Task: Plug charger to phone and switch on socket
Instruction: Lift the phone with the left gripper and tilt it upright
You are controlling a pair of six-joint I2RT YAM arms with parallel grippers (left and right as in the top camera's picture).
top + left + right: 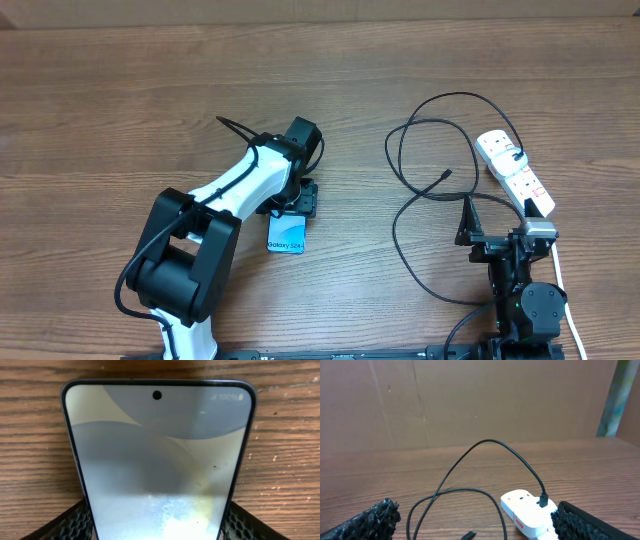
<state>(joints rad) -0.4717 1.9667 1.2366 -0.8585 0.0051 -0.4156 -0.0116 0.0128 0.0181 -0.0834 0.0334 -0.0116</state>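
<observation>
The phone (157,450) lies face up on the wooden table, its light screen filling the left wrist view. My left gripper (157,522) straddles its lower part, and both mesh fingers (75,520) press against its long edges. From overhead, only the phone's near end (286,240) shows below the left gripper (296,206). The charger (425,165) lies in loose black loops, with its connector tip (446,175) free on the table and its other end plugged into the socket (515,172). My right gripper (500,228) stands open and empty near the socket's (525,510) near end.
The socket's white cord (562,285) runs down past the right arm's base. A brown cardboard wall (470,400) stands behind the table's far edge. Bare wood lies between the phone and the cable loops.
</observation>
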